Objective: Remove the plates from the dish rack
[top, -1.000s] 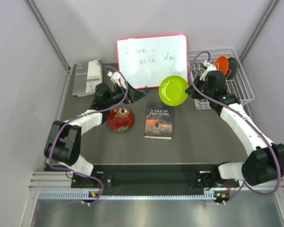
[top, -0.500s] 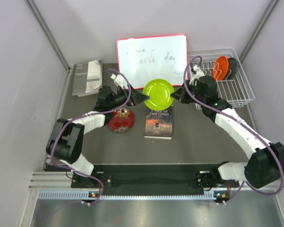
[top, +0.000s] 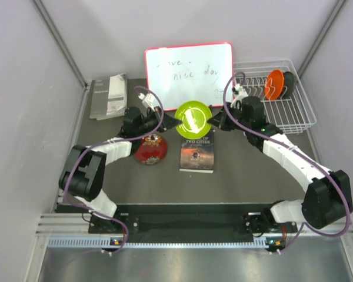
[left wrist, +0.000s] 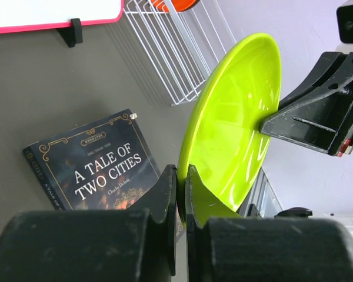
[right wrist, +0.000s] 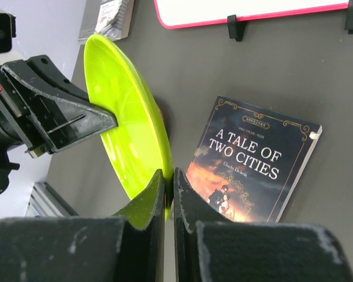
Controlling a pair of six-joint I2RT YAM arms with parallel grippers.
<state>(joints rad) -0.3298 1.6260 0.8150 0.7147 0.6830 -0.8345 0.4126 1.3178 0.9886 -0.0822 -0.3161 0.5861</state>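
Observation:
A lime green plate [top: 193,119] hangs about level above the book, held from both sides. My left gripper [top: 175,120] is shut on its left rim, which the left wrist view shows pinched between the jaws [left wrist: 180,176]. My right gripper [top: 215,120] is shut on the opposite rim [right wrist: 168,176]. A dark red patterned plate [top: 150,149] lies on the table under the left arm. An orange plate [top: 275,84] stands upright in the white wire dish rack [top: 294,114], with a dark plate [top: 289,83] behind it.
A book, "A Tale of Two Cities" [top: 197,151], lies flat at the table's middle, right under the held plate. A red-framed whiteboard [top: 188,73] stands at the back. A grey booklet [top: 107,96] lies at the back left.
My right gripper carried the lime green plate leftward from beside the rack to above the book. My left gripper, open a second ago, has shut on the plate's left rim.

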